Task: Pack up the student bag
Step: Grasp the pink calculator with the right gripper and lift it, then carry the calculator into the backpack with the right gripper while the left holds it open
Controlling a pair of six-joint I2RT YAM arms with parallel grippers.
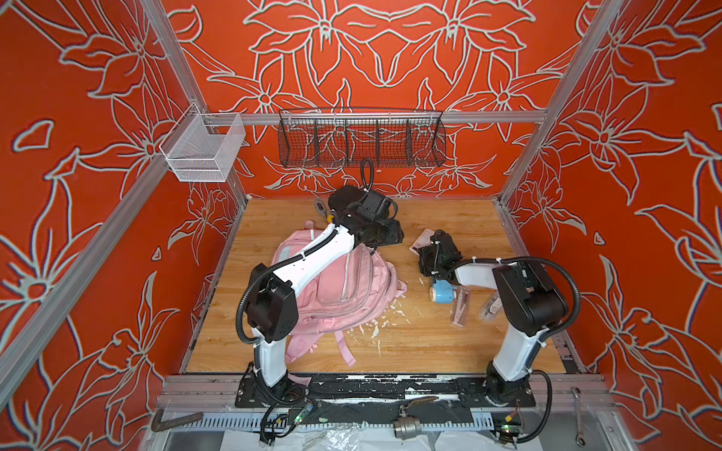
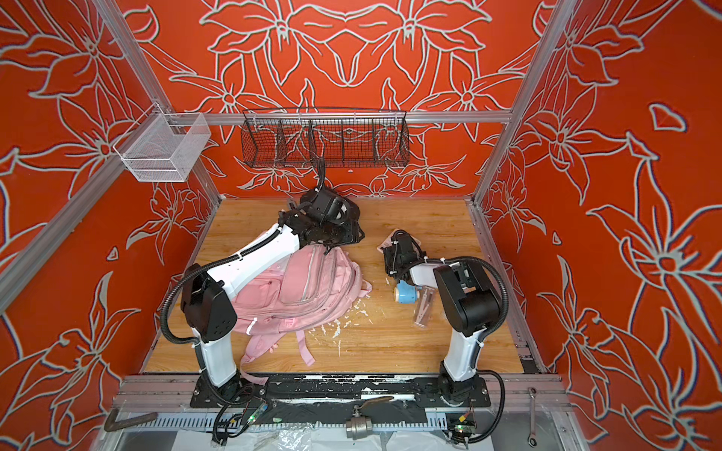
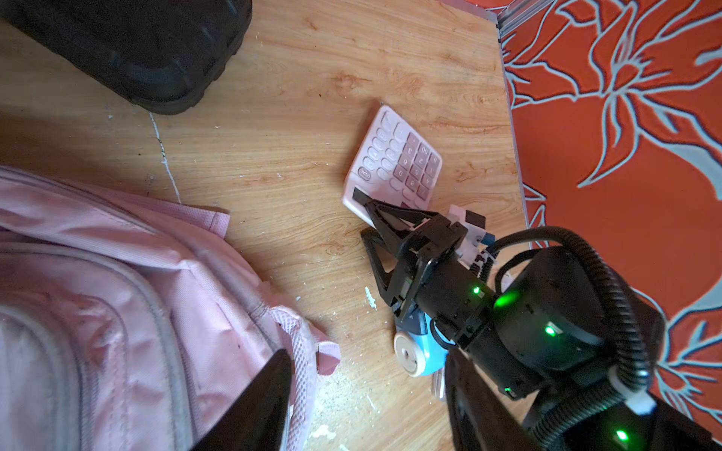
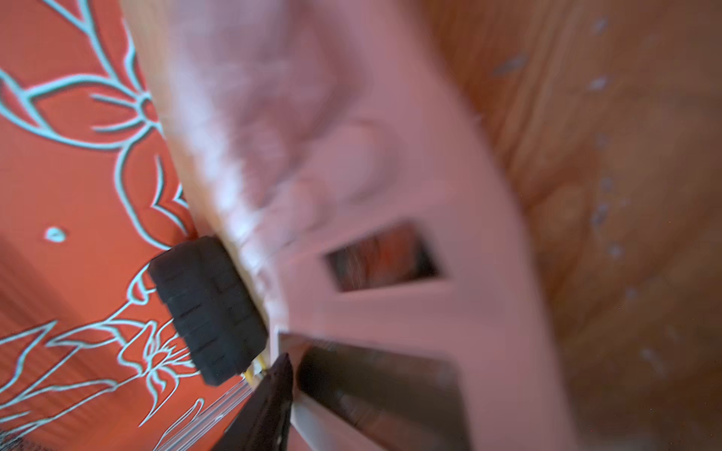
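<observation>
Student bag (image 1: 344,289) lying left of centre on surface (image 1: 449,339) | left tool (image 3: 367,363) hanging open by its top end | right tool (image 3: 365,217) straddling pink calculator (image 3: 394,156), grip unclear | only right wrist view showing pad (image 4: 207,304) touching its edge

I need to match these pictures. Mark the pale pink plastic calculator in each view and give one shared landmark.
A top view: pale pink plastic calculator, right of centre, half hidden by the right arm.
A top view: calculator, same spot.
Left wrist: calculator near the picture's centre, keys showing.
Right wrist: calculator blurred, filling the middle.
Landmark: blue-and-white round gadget beside it, absent from the right wrist view.
</observation>
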